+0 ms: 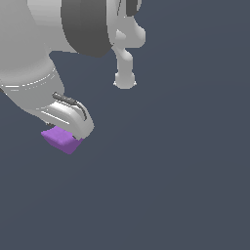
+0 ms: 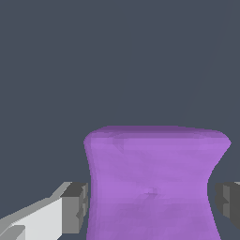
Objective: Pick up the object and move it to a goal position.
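Arm (image 1: 34, 63) fills exterior view's upper left, gripper (image 2: 149, 201) below it. Purple cube (image 2: 150, 183) sits between fingers (image 2: 75, 206), pinched in at sides by dark pads; fingers closed on cube, wide spread.
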Robot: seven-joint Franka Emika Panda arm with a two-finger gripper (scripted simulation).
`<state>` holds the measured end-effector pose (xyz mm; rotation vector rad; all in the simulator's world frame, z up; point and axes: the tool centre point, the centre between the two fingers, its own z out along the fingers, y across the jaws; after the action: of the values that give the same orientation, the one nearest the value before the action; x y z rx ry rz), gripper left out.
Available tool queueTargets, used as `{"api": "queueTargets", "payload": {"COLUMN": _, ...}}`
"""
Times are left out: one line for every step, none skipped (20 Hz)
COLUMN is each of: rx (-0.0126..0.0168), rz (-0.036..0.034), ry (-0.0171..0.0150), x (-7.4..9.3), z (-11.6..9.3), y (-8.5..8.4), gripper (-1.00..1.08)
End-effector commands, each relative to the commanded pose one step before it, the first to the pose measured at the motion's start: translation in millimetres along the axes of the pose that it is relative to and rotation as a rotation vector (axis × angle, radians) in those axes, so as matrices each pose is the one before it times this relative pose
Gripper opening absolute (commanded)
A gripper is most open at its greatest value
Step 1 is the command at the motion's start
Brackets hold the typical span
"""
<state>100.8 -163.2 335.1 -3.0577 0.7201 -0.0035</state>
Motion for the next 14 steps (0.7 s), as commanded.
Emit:
{"api": "queueTargets", "payload": {"rx": -0.00035, "rz": -0.00068, "ry": -0.00105, "x": 4.67, "z": -8.48, "y": 3.58, "gripper": -1.0}}
{"api": "queueTargets", "payload": {"rx": 0.0, "rz": 0.0, "ry": 0.0, "x": 1.48, "z": -2.7, "y": 1.16, "gripper": -1.0}}
{"api": "queueTargets", "payload": {"rx": 0.0, "rz": 0.0, "ry": 0.0, "x": 1.33, "z": -2.41, "y": 1.03, "gripper": -1.0}}
{"api": "queueTargets", "payload": {"rx": -0.00029, "rz": 0.00006, "ry": -0.00063, "x": 1.43, "z": -1.64, "y": 0.84, "gripper": -1.0}}
{"api": "queueTargets", "payload": {"rx": 0.0, "rz": 0.0, "ry": 0.0, "x": 1.07, "z": -1.89, "y": 0.79, "gripper": -1.0}}
{"api": "queueTargets", "payload": {"rx": 0.0, "rz": 0.0, "ry": 0.0, "x": 0.95, "z": -1.66, "y": 0.68, "gripper": -1.0}}
{"api": "queueTargets", "payload": {"rx": 0.0, "rz": 0.0, "ry": 0.0, "x": 0.84, "z": -1.45, "y": 0.59, "gripper": -1.0}}
{"api": "queueTargets", "payload": {"rx": 0.0, "rz": 0.0, "ry": 0.0, "x": 0.74, "z": -1.25, "y": 0.5, "gripper": -1.0}}
{"api": "queueTargets", "payload": {"rx": 0.0, "rz": 0.0, "ry": 0.0, "x": 0.64, "z": -1.07, "y": 0.43, "gripper": -1.0}}
{"api": "queueTargets", "payload": {"rx": 0.0, "rz": 0.0, "ry": 0.0, "x": 0.54, "z": -0.9, "y": 0.35, "gripper": -1.0}}
{"api": "queueTargets", "payload": {"rx": 0.0, "rz": 0.0, "ry": 0.0, "x": 0.45, "z": -0.74, "y": 0.29, "gripper": -1.0}}
{"api": "queueTargets", "payload": {"rx": -0.00014, "rz": 0.00021, "ry": -0.00042, "x": 0.55, "z": -0.27, "y": 0.33, "gripper": -1.0}}
{"api": "queueTargets", "payload": {"rx": 0.0, "rz": 0.0, "ry": 0.0, "x": 0.28, "z": -0.46, "y": 0.17, "gripper": -1.0}}
{"api": "queueTargets", "payload": {"rx": 0.0, "rz": 0.0, "ry": 0.0, "x": 0.2, "z": -0.32, "y": 0.12, "gripper": -1.0}}
